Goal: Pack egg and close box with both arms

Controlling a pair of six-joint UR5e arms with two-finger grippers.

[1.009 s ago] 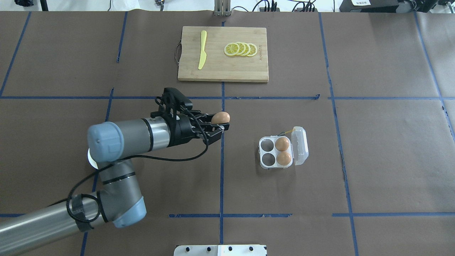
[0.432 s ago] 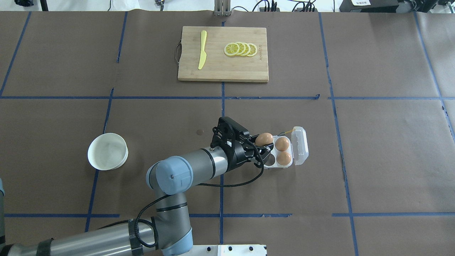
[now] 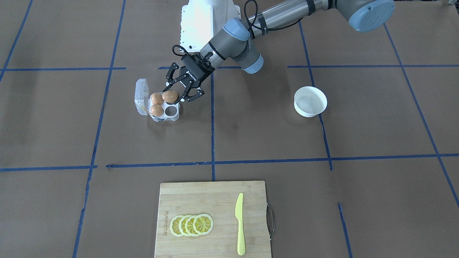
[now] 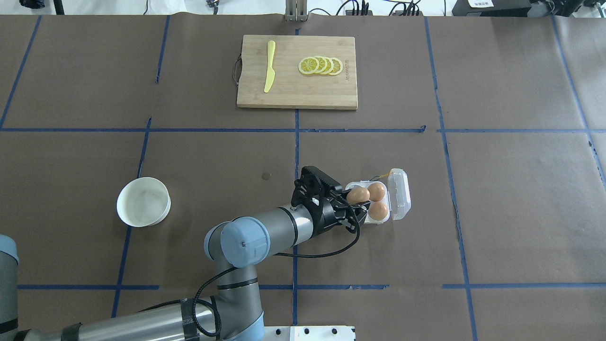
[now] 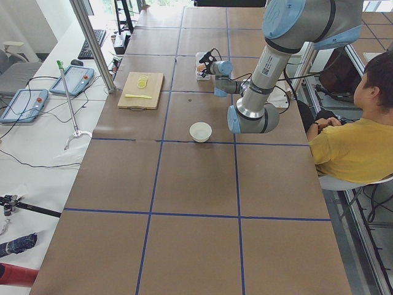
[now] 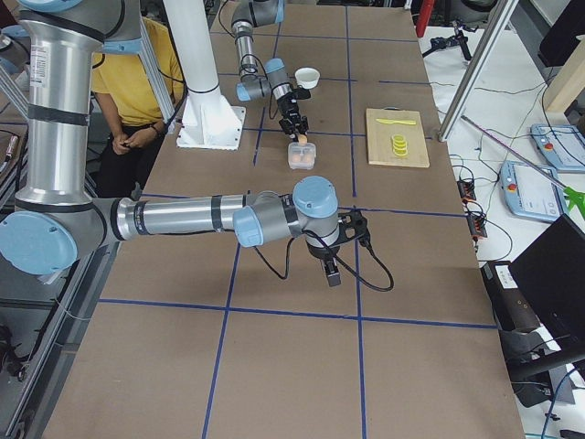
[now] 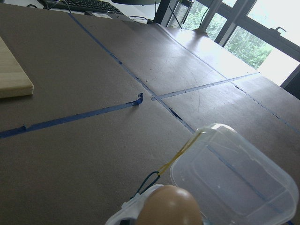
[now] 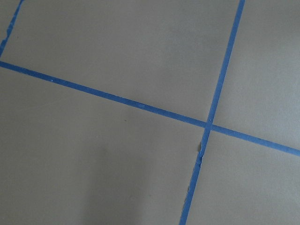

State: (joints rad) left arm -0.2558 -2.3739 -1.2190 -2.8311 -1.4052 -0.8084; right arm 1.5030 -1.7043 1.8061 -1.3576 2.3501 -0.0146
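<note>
The box (image 4: 374,222) is a clear carton standing open, its lid (image 4: 399,194) tipped up on the right side. Two eggs (image 4: 377,192) lie in its right cups. My left gripper (image 4: 358,199) is shut on a third egg (image 4: 358,194) and holds it over the far-left cup. In the front view the held egg (image 3: 170,96) sits low in the box (image 3: 165,119), beside an empty cup (image 3: 171,111). The left wrist view shows the egg (image 7: 171,208), the lid (image 7: 234,183) and the yellow cord (image 7: 180,152). My right gripper (image 6: 331,274) shows only in the right side view; it is open.
A white bowl (image 4: 143,201) stands at the left. A wooden cutting board (image 4: 289,94) at the far middle carries lemon slices (image 4: 320,66) and a yellow knife (image 4: 269,66). A seated person (image 5: 353,141) is beside the robot's base.
My left arm has swung right with the egg, from mid-table to over the box, and lowered it toward the far-left cup. The bowl has come into view.
</note>
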